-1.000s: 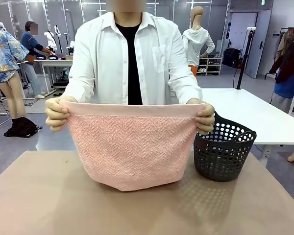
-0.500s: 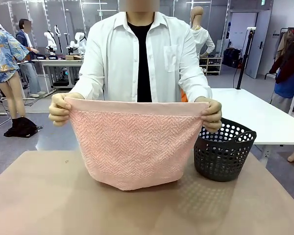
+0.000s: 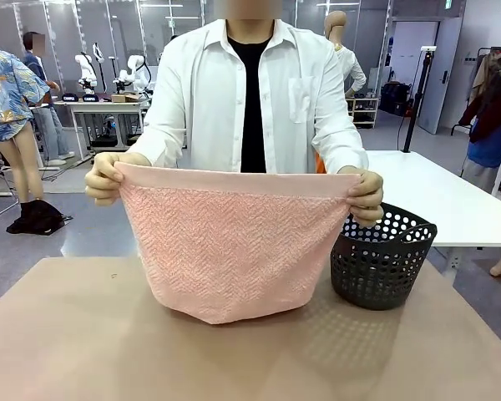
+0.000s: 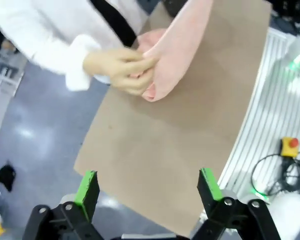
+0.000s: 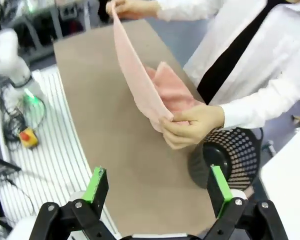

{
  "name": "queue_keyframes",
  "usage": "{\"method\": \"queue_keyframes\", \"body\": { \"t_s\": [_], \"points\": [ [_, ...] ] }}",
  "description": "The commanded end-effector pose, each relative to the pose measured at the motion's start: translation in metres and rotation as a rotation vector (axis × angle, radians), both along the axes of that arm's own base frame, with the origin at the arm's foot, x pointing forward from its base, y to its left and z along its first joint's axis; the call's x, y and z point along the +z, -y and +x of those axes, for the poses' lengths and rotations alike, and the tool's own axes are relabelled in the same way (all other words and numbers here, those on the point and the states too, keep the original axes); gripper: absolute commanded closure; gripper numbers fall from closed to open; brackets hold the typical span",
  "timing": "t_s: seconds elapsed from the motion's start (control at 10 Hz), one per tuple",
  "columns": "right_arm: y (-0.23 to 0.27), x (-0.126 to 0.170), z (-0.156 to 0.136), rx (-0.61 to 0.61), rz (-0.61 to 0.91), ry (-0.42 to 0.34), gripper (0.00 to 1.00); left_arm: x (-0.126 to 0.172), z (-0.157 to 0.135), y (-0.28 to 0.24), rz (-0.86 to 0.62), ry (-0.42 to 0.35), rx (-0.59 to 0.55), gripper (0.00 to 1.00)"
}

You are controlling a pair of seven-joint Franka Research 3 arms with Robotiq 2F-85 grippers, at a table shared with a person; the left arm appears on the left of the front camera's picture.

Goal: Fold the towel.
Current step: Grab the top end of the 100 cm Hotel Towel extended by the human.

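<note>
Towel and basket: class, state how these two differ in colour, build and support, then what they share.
The towel is pale pink; the basket is black. The towel is soft woven cloth; the basket is stiff with round holes. The towel hangs from the person's hands; the basket stands alone on the table. Both are at the table's far side.

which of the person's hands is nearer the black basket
Their own left hand, gripping the towel just above the rim of the basket; their right hand holds the opposite corner.
</note>
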State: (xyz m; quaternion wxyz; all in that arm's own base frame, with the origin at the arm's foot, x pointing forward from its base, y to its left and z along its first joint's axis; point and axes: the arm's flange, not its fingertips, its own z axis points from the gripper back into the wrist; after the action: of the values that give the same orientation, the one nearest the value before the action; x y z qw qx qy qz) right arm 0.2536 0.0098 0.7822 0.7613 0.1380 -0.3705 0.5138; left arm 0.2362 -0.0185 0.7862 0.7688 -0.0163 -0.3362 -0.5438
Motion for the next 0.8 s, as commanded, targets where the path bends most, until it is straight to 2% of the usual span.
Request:
{"method": "queue_keyframes", "body": {
  "t_s": [0.0, 0.2, 0.4, 0.5, 0.6, 0.7],
  "points": [
    [-0.027, 0.009, 0.020, 0.003, -0.160, 0.060, 0.00, 0.010, 0.021, 0.021, 0.058, -0.006, -0.101, 0.00],
    [-0.058, 0.014, 0.031, 0.012, -0.233, 0.055, 0.00, 0.010, 0.032, 0.044, 0.058, 0.014, -0.136, 0.00],
    [-0.075, 0.016, 0.039, 0.035, -0.272, 0.038, 0.00, 0.004, 0.044, 0.053, 0.061, -0.003, -0.135, 0.00],
    [-0.081, 0.018, 0.040, 0.032, -0.266, 0.028, 0.00, 0.002, 0.048, 0.055, 0.048, 0.001, -0.136, 0.00],
    [-0.076, 0.020, 0.039, -0.022, -0.166, 0.027, 0.00, 0.001, 0.040, 0.055, 0.049, -0.009, -0.157, 0.00],
    [-0.079, 0.008, 0.040, 0.056, -0.274, 0.054, 0.00, 0.001, 0.040, 0.055, 0.049, -0.009, -0.157, 0.00]
  ]
}}
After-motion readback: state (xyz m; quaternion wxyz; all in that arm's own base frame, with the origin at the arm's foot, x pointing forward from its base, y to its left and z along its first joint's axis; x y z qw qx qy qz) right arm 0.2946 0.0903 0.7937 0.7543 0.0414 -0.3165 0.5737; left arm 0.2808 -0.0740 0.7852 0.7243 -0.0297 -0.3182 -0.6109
